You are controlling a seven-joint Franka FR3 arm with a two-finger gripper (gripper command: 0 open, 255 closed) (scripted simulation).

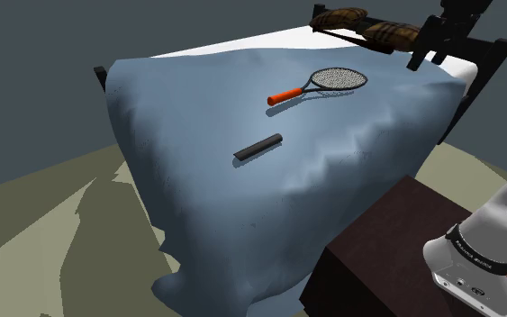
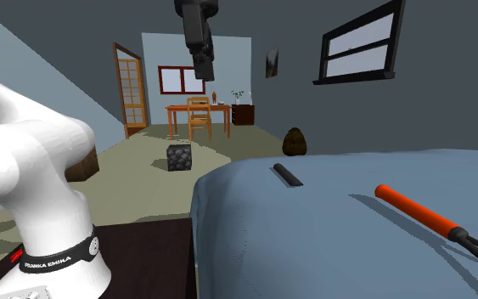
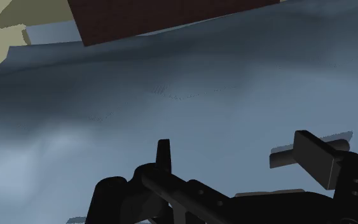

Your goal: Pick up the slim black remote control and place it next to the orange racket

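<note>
Shoulder view gives you the bed [image 1: 197, 135] under its blue cover, with the remote [image 1: 258, 149] lying flat near the middle. It reads as a plain black bar, and no buttons can be made out. The racket [image 1: 325, 83] lies at 2 o'clock from the remote, well apart, with its orange handle pointing toward 8 o'clock. At the picture's 5 o'clock the dark stand [image 1: 395, 243] sits just beside the bed. The arm [image 1: 490, 248] on it is cut off by the right and bottom edges. At 1 o'clock a black shape overlaps the pillows [image 1: 341, 16] and the bed's dark frame [image 1: 476, 76]. You cannot tell there what is frame and what is hand.

In the second exterior view the gripper [image 2: 201, 70] hangs at 12 o'clock, high above the bed and well apart from the remote [image 2: 288, 175]. Its upper part is cut by the top edge, and its fingers merge into one dark mass. The racket [image 2: 415, 206] lies at 4 o'clock from the remote, with its head lost past the right edge. The arm's white base [image 2: 33, 170] blocks your 9 o'clock side.

In the wrist view the gripper [image 3: 238, 149] has its fingers [image 3: 163, 156] spread wide, with bare cover between them, so it holds nothing. Beyond the cover you see the edge of the stand [image 3: 171, 16].
</note>
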